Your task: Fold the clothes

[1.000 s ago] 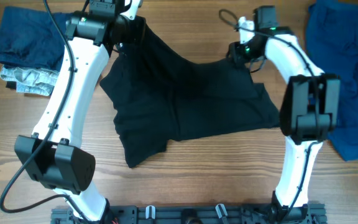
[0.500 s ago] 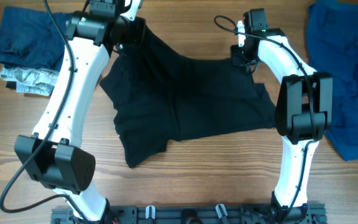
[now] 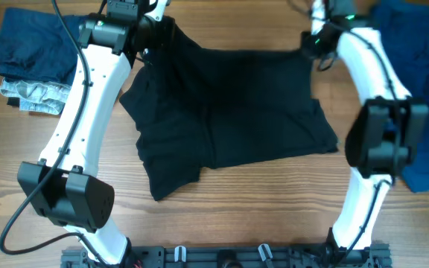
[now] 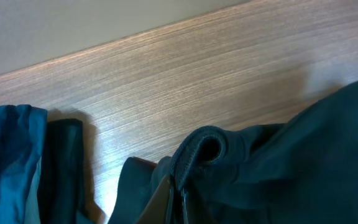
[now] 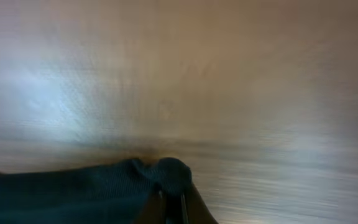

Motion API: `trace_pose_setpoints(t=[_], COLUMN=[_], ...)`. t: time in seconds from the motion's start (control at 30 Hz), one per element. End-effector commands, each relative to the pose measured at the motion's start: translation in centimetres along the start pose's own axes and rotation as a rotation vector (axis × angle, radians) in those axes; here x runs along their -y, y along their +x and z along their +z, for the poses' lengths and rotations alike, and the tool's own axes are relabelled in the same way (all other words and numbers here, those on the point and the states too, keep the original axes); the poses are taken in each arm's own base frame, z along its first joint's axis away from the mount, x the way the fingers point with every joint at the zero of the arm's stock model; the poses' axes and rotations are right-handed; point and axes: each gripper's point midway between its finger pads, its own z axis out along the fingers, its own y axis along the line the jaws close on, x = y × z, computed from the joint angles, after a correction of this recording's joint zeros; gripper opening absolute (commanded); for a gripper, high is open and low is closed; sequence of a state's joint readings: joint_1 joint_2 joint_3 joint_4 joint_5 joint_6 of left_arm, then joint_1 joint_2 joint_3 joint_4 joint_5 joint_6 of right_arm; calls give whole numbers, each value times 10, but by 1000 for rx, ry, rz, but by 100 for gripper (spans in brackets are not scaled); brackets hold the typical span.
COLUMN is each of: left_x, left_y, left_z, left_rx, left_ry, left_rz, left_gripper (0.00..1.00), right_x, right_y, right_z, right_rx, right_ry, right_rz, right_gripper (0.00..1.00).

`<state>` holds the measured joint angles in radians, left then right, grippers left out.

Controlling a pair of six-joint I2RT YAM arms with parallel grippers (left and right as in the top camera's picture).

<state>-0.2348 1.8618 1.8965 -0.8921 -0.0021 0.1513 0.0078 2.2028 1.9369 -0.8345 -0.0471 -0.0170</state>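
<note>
My left fingers point(image 4: 160, 202) are clamped on the black shirt point(image 3: 229, 112). My right fingers point(image 5: 166, 210) pinch a fold bunched just above them.

A black shirt point(image 3: 229, 112) lies spread across the middle of the wooden table point(image 3: 237, 216). The left arm point(image 3: 88, 112) slants along the shirt's left side from near edge to far edge. The right arm point(image 3: 369, 71) curves along its right side, so both flanks are barred. Bare wood runs in front of the shirt between the two arm bases, and in a strip behind it between the wrists. A folded pile point(image 3: 28, 52) fills the far left corner. A royal-blue garment point(image 3: 415, 82) covers the right edge, just beside the right arm.
</note>
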Motion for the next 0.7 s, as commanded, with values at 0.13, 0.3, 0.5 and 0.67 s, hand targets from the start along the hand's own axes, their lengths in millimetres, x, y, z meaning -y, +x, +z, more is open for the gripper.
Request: trace_pose_setpoints(t=[0.13, 0.3, 0.5, 0.67], left_x=[-5, -11, -14, -18], left_y=[-17, -33, -44, -68], left_z=[-18, -39, -57, -63], left_rx=[67, 140, 199, 301], left_ry=[-29, -66, -78, -100], left_rz=[-9, -13, -15, -21], left_gripper=[4, 4, 4, 4], right_x=[19, 25, 39, 51], right_y=[-42, -54, -56, -56], right_z=[-103, -146, -169, -171], right_rx=[192, 287, 326, 334], right_ry=[-6, -34, -11, 0], right_rz=[3, 12, 24, 43], right_gripper=[4, 4, 4, 4])
